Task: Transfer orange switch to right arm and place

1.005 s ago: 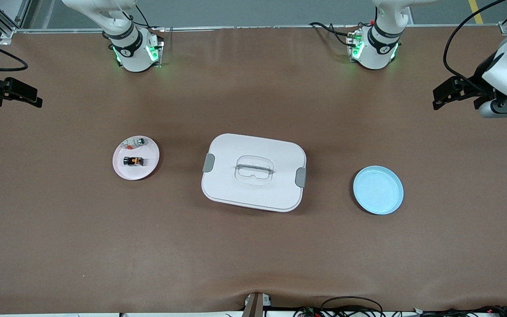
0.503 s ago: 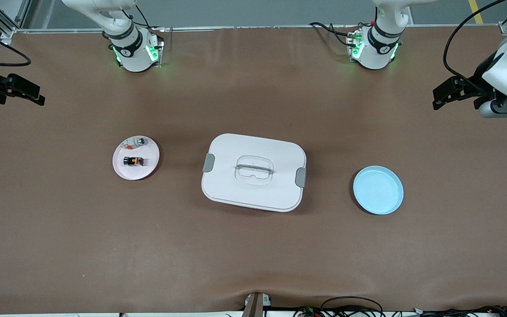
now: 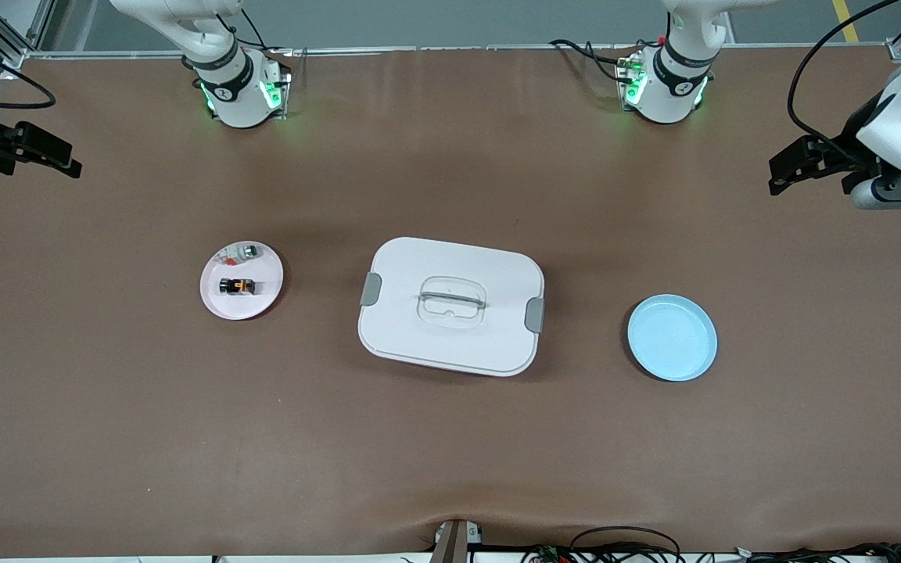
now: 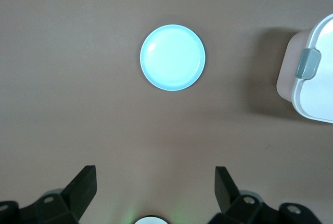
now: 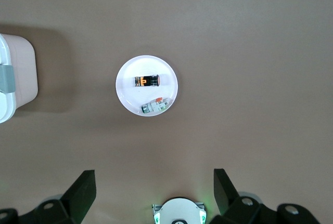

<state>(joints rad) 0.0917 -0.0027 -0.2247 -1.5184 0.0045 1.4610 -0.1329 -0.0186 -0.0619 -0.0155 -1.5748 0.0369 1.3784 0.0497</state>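
Waiting on a pink plate (image 3: 212, 297), the orange switch (image 3: 237, 286) lies toward the right arm's end of the table from the lidded white box (image 3: 450, 305), with nothing gripping it. A small silver-white piece with a red bit (image 3: 238, 252) shares the plate, just beside the switch and farther from the front camera. An empty blue plate (image 3: 672, 338) sits toward the left arm's end from the box, a likely spot for setting the switch down, though the task does not say so.

Both arms hang high at the table's ends, well apart from the box. The right gripper (image 3: 48, 156) hovers over bare table off the pink plate's end, its fingers (image 5: 83, 188) spread wide and empty. The left gripper (image 3: 791, 166) hovers over the end past the blue plate, fingers (image 4: 84, 185) likewise apart, holding nothing.

The front view alone shows the whole layout and both arms. The right wrist view looks down on the pink plate and shows the switch's orange centre more clearly; the left wrist view shows only the blue plate and a corner of the box, confirming the plate is bare. Judged from this, the pick-up has not yet begun.
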